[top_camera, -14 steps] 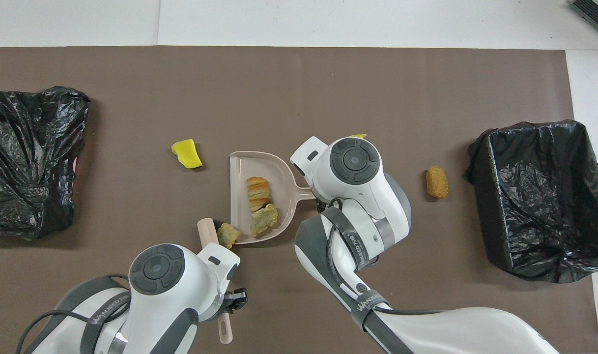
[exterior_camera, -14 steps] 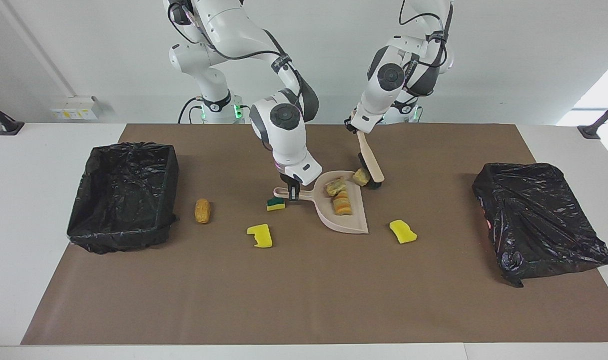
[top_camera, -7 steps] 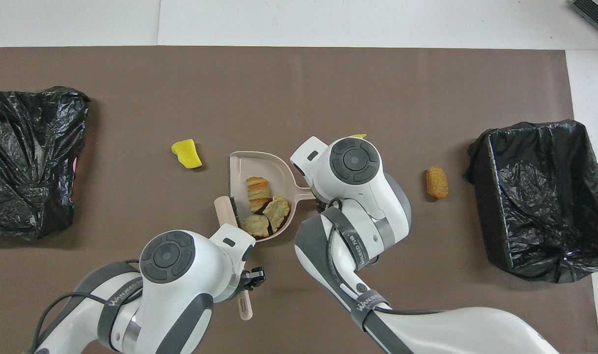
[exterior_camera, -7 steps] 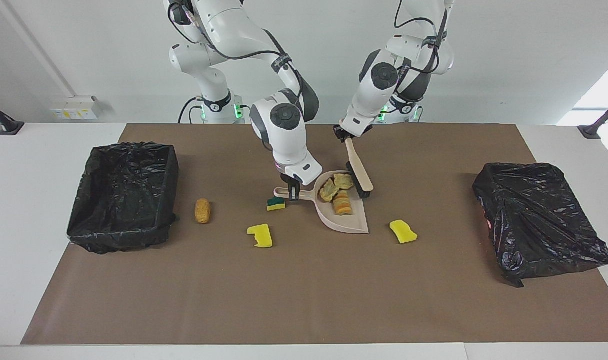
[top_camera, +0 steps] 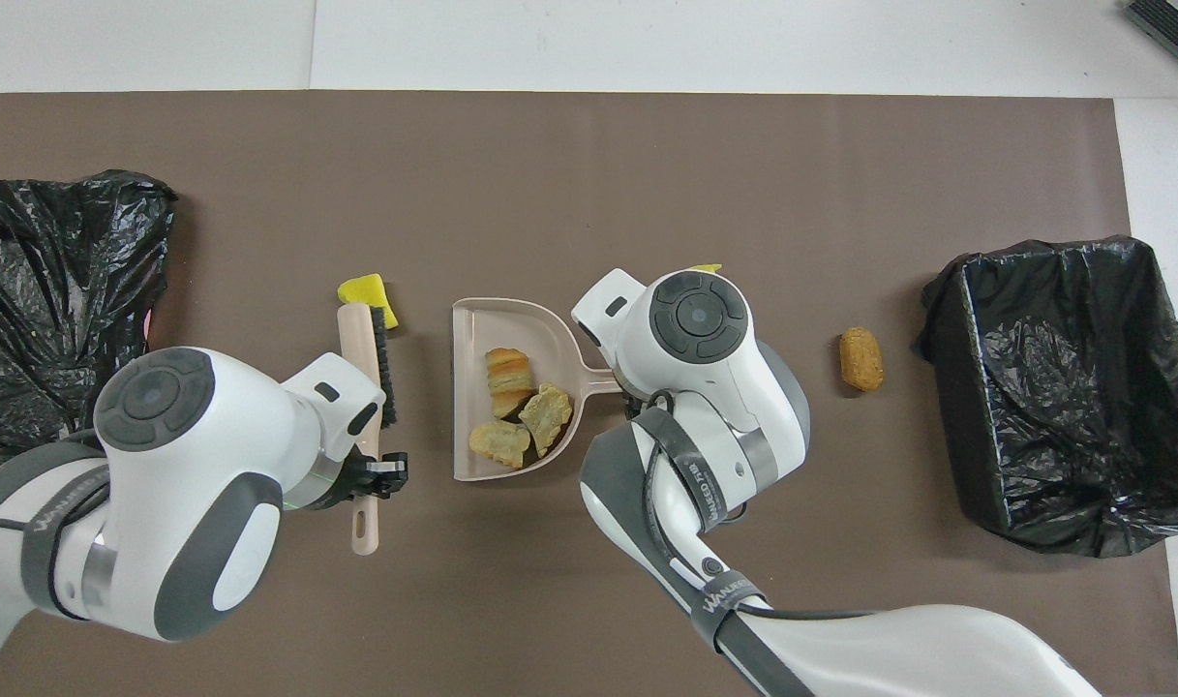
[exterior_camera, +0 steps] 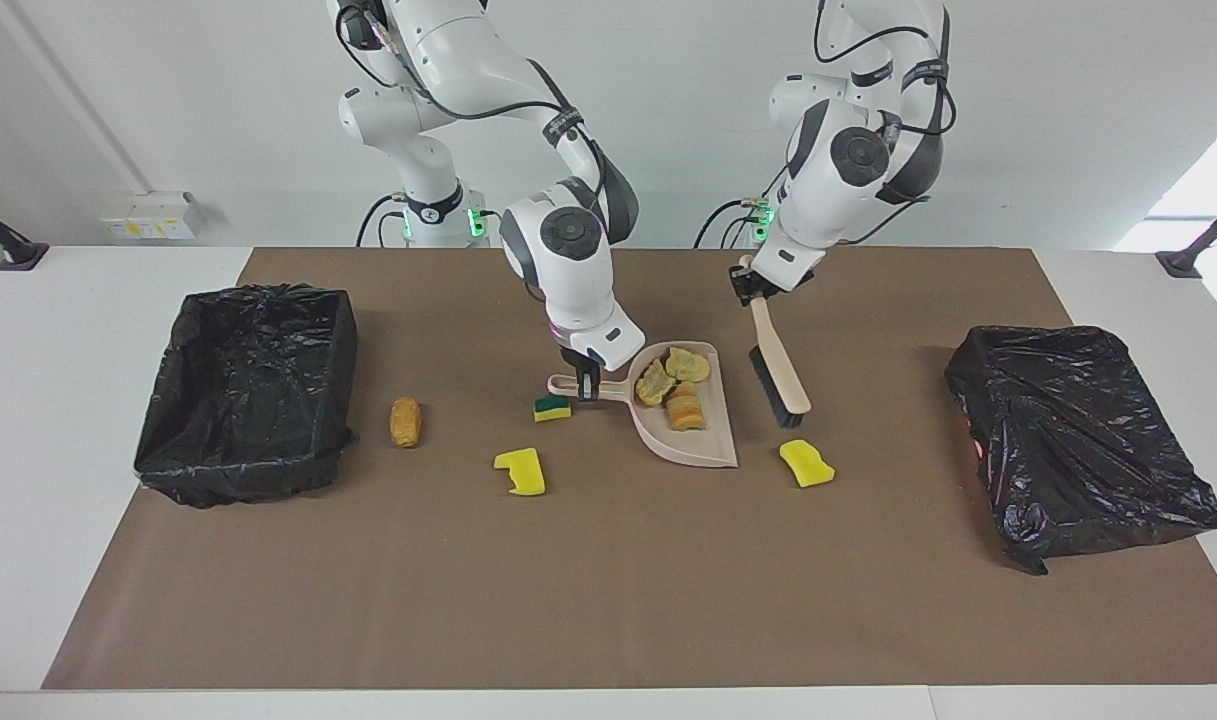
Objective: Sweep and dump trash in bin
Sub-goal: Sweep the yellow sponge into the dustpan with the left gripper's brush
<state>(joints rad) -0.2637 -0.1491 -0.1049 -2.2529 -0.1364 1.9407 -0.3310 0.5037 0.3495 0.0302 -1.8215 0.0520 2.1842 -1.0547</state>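
Note:
My right gripper is shut on the handle of the beige dustpan, which lies flat mid-mat with three tan trash pieces in it. My left gripper is shut on the handle of the beige, black-bristled brush. The brush head hangs low over the mat beside a yellow sponge chunk; whether they touch I cannot tell. Loose on the mat lie a green-topped sponge wedge, another yellow chunk and a brown nugget. The open black-lined bin stands at the right arm's end.
A crumpled black bag heap sits at the left arm's end of the brown mat. In the overhead view my right wrist hides the green-topped wedge and most of one yellow chunk.
The brush pushed a third tan piece into the dustpan, then swung away toward the left arm's end, and is still moving, near the yellow chunk. The right arm and dustpan stayed still.

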